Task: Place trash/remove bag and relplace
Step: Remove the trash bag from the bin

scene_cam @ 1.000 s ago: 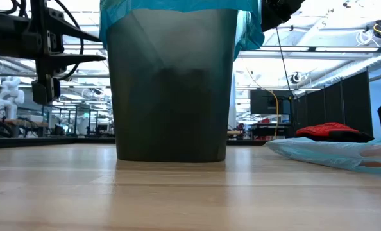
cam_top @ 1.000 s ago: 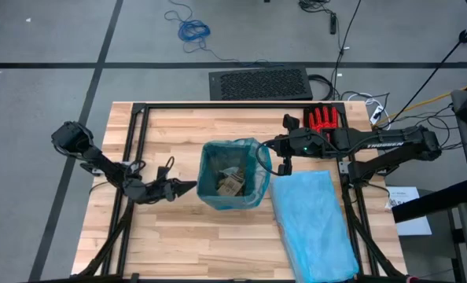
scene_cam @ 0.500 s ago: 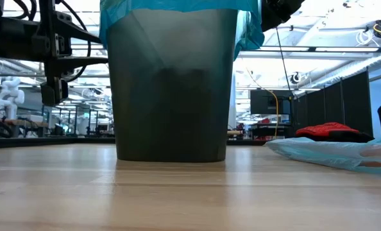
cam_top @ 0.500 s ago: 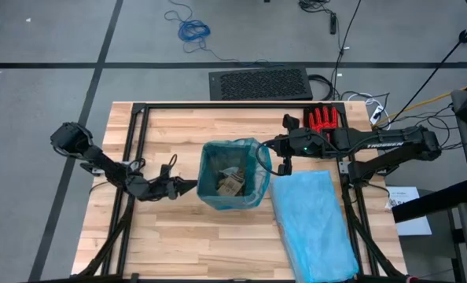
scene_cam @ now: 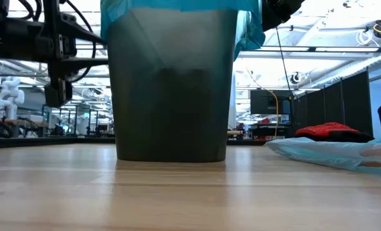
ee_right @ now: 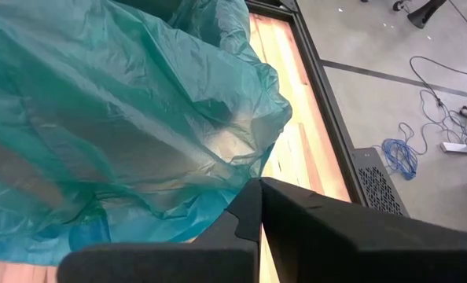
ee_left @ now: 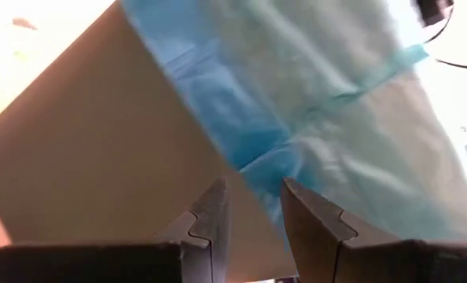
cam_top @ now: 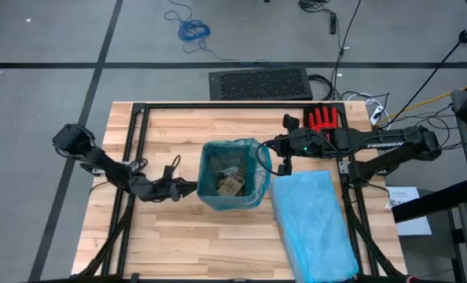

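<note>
The left pincer [cam_top: 193, 187] is creeping a little closer to the dark grey plastic bin [scene_cam: 171, 90], compared with a moment ago. It is now just beside the bin's left side. Its two dark fingers [ee_left: 210, 224] are partly open with a small gap between them, and they are not holding anything. In the left wrist view the folded-over edge of the bag is right in front of that gap. So I think the left arm is getting ready to pinch the bag's edge on that side, so that both arms can lift the bag out of the bin.

The right pincer [cam_top: 274, 155] is not moving. It is staying at the bin's right side, at the rim. Its fingers [ee_right: 257, 206] are squeezed shut. It looks like it is pinching the bag's edge, but the pinch itself is hard to see.

The thin, crinkly teal-green plastic bag [cam_top: 232, 174] is sitting inside the bin, near the middle of the desk [cam_top: 178, 134]. Its top is folded out over the rim. Inside it are crumpled brown paper wads [cam_top: 231, 182].

A paler sky-blue plastic bag [cam_top: 314, 220] is lying flat near the desk's right edge. A red glove [cam_top: 323, 119] is lying near the far right corner.
</note>
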You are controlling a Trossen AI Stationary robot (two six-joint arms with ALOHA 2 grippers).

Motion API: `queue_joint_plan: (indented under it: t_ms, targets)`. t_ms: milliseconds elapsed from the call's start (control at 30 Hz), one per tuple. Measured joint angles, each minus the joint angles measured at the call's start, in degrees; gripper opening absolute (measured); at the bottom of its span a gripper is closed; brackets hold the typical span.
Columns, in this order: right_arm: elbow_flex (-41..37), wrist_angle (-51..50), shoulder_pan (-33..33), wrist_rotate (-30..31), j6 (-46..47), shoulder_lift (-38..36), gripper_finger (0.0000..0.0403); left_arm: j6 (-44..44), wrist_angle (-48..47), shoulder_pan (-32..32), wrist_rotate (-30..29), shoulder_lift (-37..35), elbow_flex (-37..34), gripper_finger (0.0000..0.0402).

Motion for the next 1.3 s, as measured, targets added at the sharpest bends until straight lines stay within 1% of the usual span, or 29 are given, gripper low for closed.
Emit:
queue_joint_plan:
  t_ms: [100,200,367,667,767,867,967,1033,1100,1200,1300]
  targets:
    - [0.02,-0.01,-0.02,-0.01,0.01,0.0,0.0,-2.16,0.8,0.0,-0.2,2.32,0.0,0.011]
    - [0.02,-0.01,-0.02,0.0,0.0,0.0,0.0,-2.04,3.79,0.0,-0.45,3.64,0.0,0.011]
    - [0.02,-0.01,-0.02,-0.02,0.01,0.0,0.0,1.66,8.74,0.0,-0.55,4.03,0.0,0.011]
    - [0.02,-0.09,0.0,-0.02,0.07,0.0,0.0,4.37,10.88,-0.25,-0.64,4.03,0.0,0.011]
    - [0.02,-0.12,-0.02,0.0,0.11,0.0,0.0,8.52,15.26,-1.07,-0.14,4.03,0.0,0.0109]
    - [0.02,-0.11,-0.01,-0.01,0.13,0.0,0.0,15.88,21.77,-1.88,2.71,4.01,0.01,0.0109]
    - [0.02,-0.09,-0.02,0.0,0.13,0.0,0.0,22.32,21.71,-2.37,4.66,2.15,0.95,0.0109]
    - [0.0,0.07,-0.02,0.0,-0.08,0.0,0.0,25.09,21.75,-2.38,5.6,0.65,1.31,0.0109]
    - [0.0,0.1,-0.02,-0.01,-0.12,0.0,0.0,26.33,21.75,-2.39,6.78,-0.09,1.42,0.0109]
    - [0.0,0.22,-0.02,-0.01,-0.5,0.0,0.0,26.57,21.72,-2.37,6.97,-1.0,1.42,0.0109]
    - [0.0,0.96,-0.02,-0.01,-1.18,0.0,0.0,29.11,21.7,-2.38,7.16,-2.45,1.42,0.0109]
